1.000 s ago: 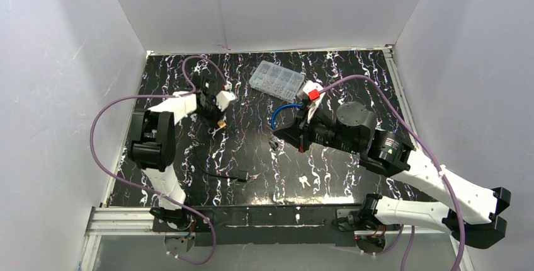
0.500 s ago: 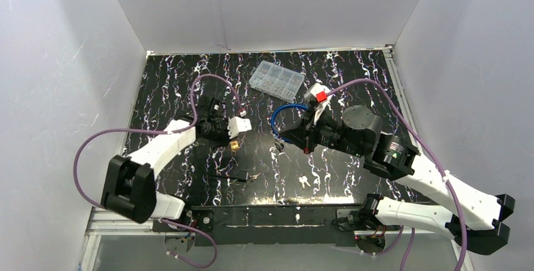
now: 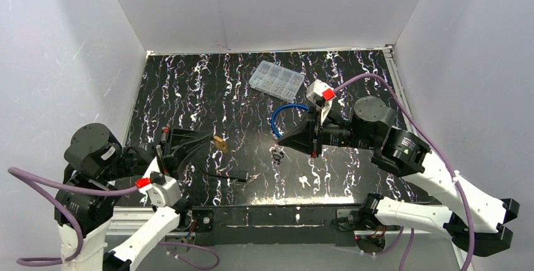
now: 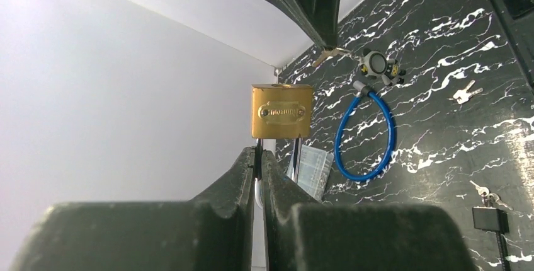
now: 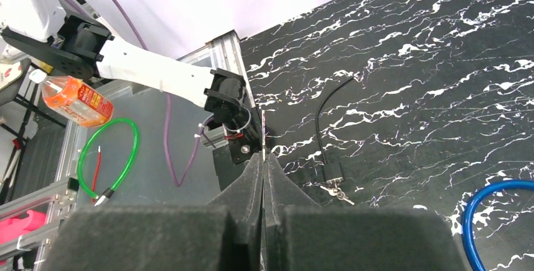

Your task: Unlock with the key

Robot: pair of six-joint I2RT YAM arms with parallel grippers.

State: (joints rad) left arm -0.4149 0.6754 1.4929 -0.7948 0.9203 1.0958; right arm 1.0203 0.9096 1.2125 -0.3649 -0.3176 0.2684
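One brass padlock (image 4: 281, 111) is held clear of the desk (image 3: 189, 88), left of centre, its shackle clamped in the left tool (image 4: 259, 151). Near it, the right tool (image 5: 263, 157) is pinched together on a small key (image 4: 330, 53). Beyond lie a blue cable lock (image 4: 365, 132) and loose keys (image 4: 466, 92).

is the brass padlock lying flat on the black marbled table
No, the brass padlock is raised in the air, its shackle pinched between the shut fingers of the left gripper.
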